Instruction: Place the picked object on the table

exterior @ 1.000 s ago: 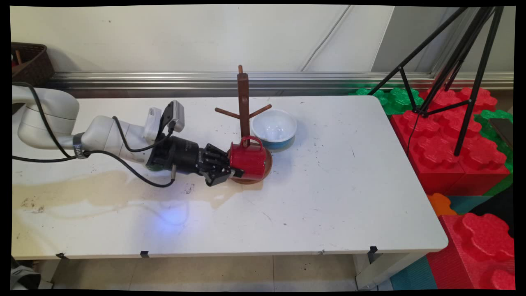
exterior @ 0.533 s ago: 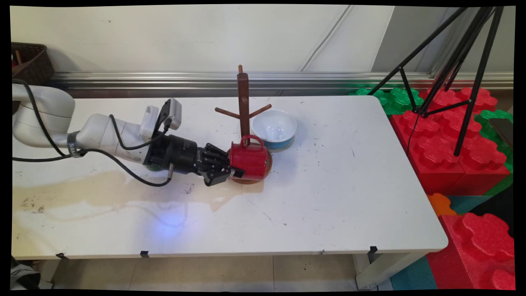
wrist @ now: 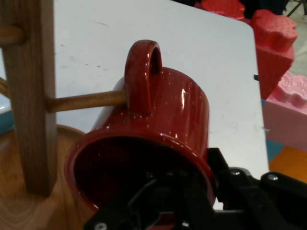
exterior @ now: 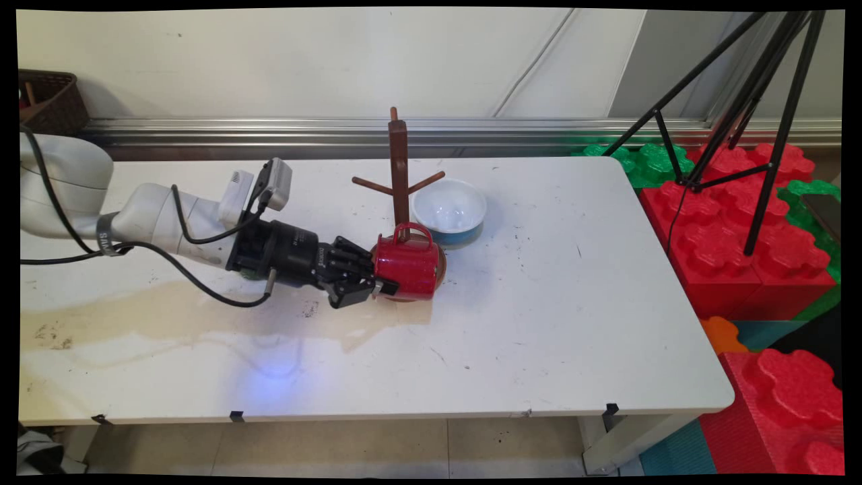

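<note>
Red glazed mug (exterior: 407,268) clamped at its rim by my black two-finger gripper (exterior: 380,285).
I see it held sideways over the wooden mug tree's (exterior: 399,176) round base, handle touching a peg (wrist: 86,101).

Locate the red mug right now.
Main view, centre: glossy red ceramic mug lies sideways in the black gripper, against the wooden mug tree, near the white bowl.

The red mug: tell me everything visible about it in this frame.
The red mug is glossy, faintly speckled, like glazed ceramic, with a loop handle. It lies on its side, handle up, mouth toward the gripper, which is shut on its rim. It is over the wooden mug tree's round base; a peg reaches its handle.
</note>
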